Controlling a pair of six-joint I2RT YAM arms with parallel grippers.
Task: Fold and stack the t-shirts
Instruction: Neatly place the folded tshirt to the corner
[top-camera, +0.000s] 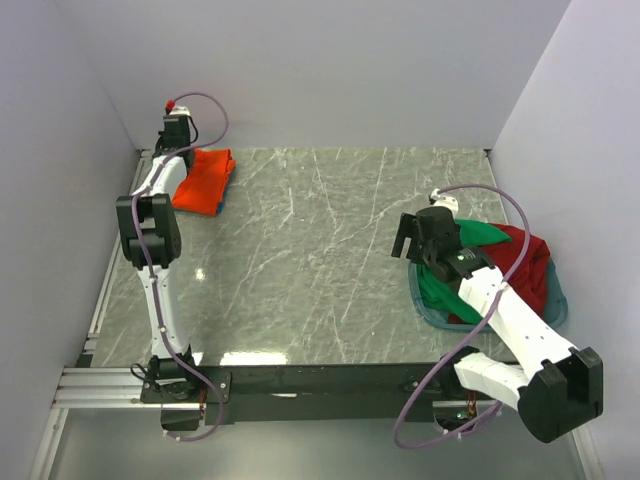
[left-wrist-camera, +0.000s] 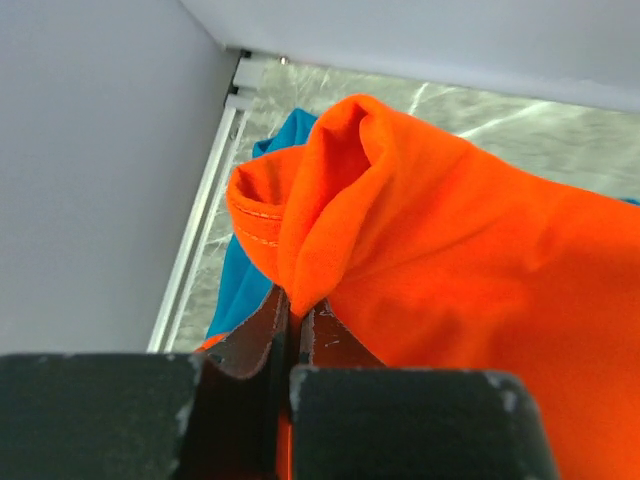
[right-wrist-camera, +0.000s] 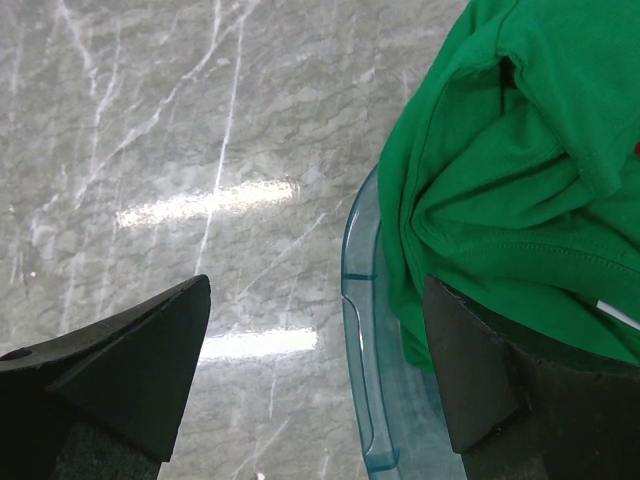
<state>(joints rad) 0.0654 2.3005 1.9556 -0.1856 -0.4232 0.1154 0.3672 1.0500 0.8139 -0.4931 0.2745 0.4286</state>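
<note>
The orange t-shirt lies folded at the far left corner on top of the teal t-shirt, of which only an edge shows. My left gripper is shut on a fold of the orange t-shirt, pinched between the pads at the left gripper; the teal t-shirt peeks out beneath. At the right, the green t-shirt and the dark red t-shirt lie crumpled in the basket. My right gripper hangs open over the basket's left rim. In the wrist view the right gripper straddles the rim, one finger by the green t-shirt.
The blue-grey plastic basket stands at the table's right side, close to the right wall. White walls enclose the table on three sides, and a metal rail runs along the left edge beside the stacked shirts.
</note>
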